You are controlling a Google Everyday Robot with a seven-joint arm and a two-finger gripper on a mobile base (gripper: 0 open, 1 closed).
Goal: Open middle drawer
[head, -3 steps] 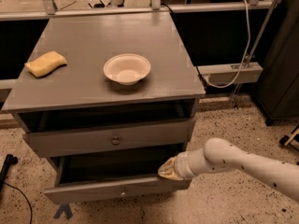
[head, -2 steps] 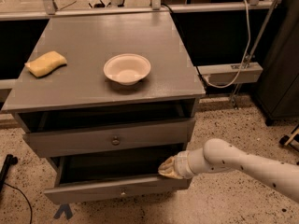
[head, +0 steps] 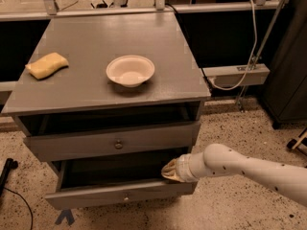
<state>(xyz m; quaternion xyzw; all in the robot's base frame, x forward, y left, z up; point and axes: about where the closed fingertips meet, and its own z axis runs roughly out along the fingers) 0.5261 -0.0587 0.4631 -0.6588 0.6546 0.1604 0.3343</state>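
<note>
The middle drawer (head: 120, 194) is grey with a small brass knob (head: 125, 194). It stands pulled out from the grey cabinet, showing its dark, shallow interior. My gripper (head: 170, 171) comes in from the right on a white arm (head: 240, 169). It rests at the right end of this drawer's front panel, on its top edge, well right of the knob. Above it, another grey drawer (head: 115, 143) with its own brass knob sticks out a little. No drawer shows below the open one.
A white bowl (head: 130, 70) and a yellow sponge (head: 47, 64) lie on the cabinet top (head: 96, 37). Speckled floor lies in front, with a black cable (head: 9, 176) at the left. A dark cabinet (head: 288, 56) and a hanging cable stand at the right.
My gripper and arm have shifted slightly to the left along the drawer's front edge. The drawer stands about as far out as before.
</note>
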